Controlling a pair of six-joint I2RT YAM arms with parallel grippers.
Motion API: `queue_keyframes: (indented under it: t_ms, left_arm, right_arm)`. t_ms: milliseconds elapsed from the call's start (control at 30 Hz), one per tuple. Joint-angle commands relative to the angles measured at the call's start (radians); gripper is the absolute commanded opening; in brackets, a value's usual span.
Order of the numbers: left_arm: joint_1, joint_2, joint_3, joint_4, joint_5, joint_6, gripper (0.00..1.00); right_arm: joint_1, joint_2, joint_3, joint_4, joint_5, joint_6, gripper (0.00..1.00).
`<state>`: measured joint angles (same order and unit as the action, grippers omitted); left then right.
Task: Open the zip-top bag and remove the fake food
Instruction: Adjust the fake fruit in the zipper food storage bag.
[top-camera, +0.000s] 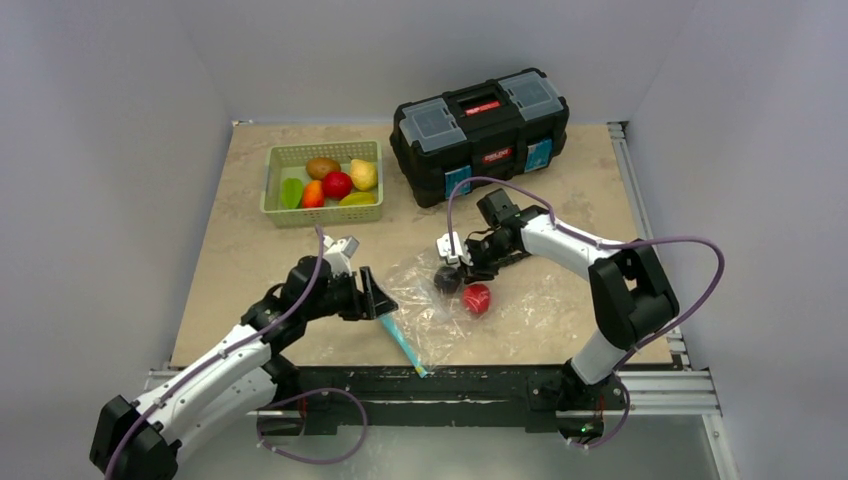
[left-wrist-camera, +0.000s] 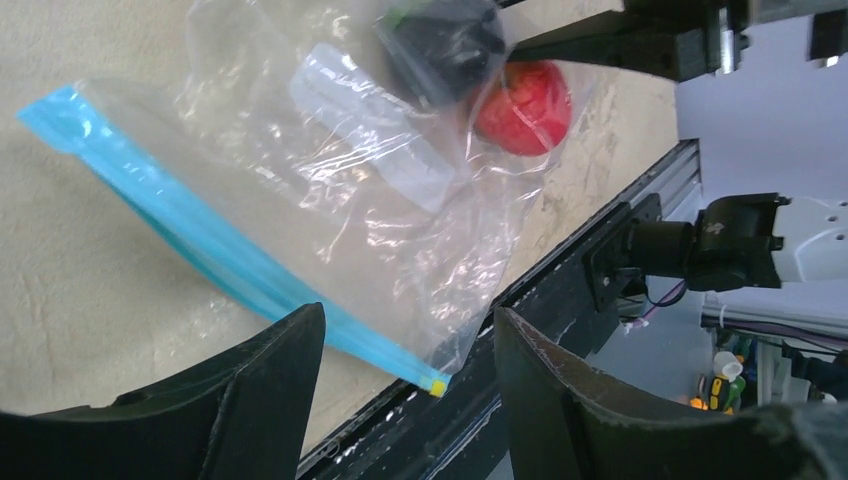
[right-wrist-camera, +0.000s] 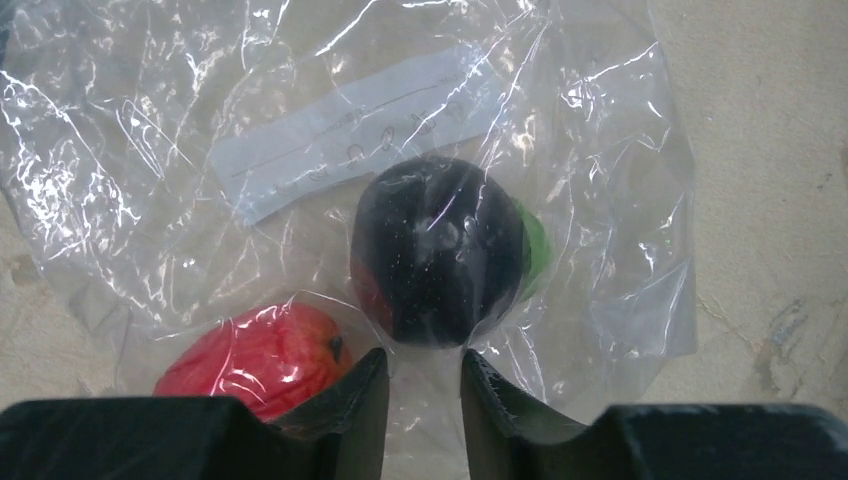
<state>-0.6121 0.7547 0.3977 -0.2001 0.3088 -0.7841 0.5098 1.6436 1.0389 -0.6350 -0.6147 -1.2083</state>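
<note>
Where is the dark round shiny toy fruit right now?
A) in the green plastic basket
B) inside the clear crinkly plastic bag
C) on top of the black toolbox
B, because the dark round toy fruit shows through the clear crinkly plastic bag, lying inside it next to a red toy fruit.

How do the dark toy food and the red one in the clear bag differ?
The dark piece is near-black with a green patch; the red piece is bright red. The dark piece sits right before the right gripper; the red piece lies off to one side. Both are glossy and inside the zip-top bag.
</note>
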Motion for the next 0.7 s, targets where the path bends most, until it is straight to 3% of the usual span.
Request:
queue_keyframes:
  t_ms: [0,400,667]
  left_arm:
    - [-0.005,-0.009,-0.041,-0.107,-0.033,-0.008,0.62]
    - [-0.007,0.107,-0.136,0.197,0.029,-0.107,0.62]
    - [-0.007,0.262,-0.151,0.369,0.055,-0.139,0.6]
  right_arm:
    - [0.005,0.003,0.006,0.025,0.012,0.04,0.26]
    - [0.005,0.016,0.01,0.019,0.0,0.066,0.04]
    - [0.005,0.019,0.015,-0.004,-0.029,0.062,0.0]
